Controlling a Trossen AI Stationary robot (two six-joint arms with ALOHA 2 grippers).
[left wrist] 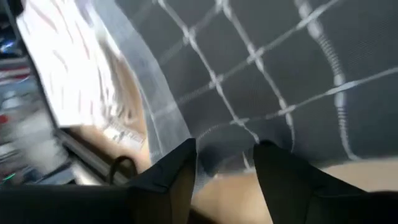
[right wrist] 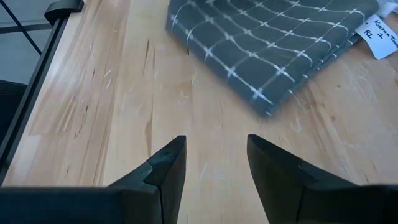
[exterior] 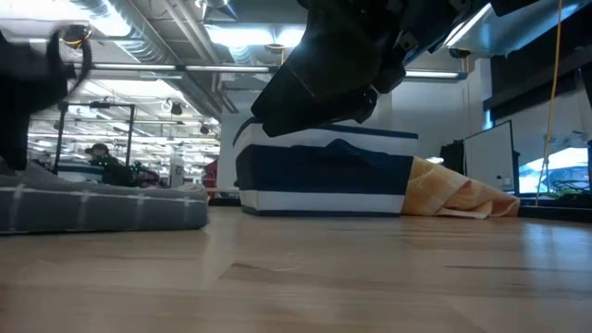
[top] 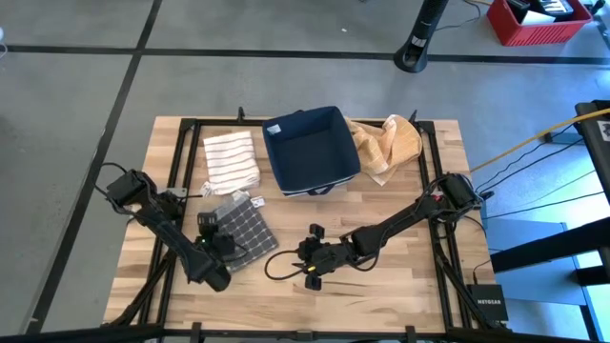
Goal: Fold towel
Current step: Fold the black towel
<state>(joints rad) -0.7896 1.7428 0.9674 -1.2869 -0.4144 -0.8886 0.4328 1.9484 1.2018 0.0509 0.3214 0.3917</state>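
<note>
Towel: the grey checked towel (top: 242, 229) lies folded on the tabletop (top: 400, 276), lower left of centre in the high view, white tag at its upper right corner.
Left gripper: the left gripper (top: 221, 244) moves above the towel's lower left edge, fingers (left wrist: 171, 171) part open and opening, with no cloth between them.
Right gripper: the right gripper (top: 310, 270) hovers low over bare wood just right of the towel, fingers (right wrist: 168, 165) apart, holding nothing.
Nearby: a striped white towel (top: 232, 160), a navy bin (top: 310, 148) and an orange cloth (top: 386, 145) line the upper half of the frame.
</note>
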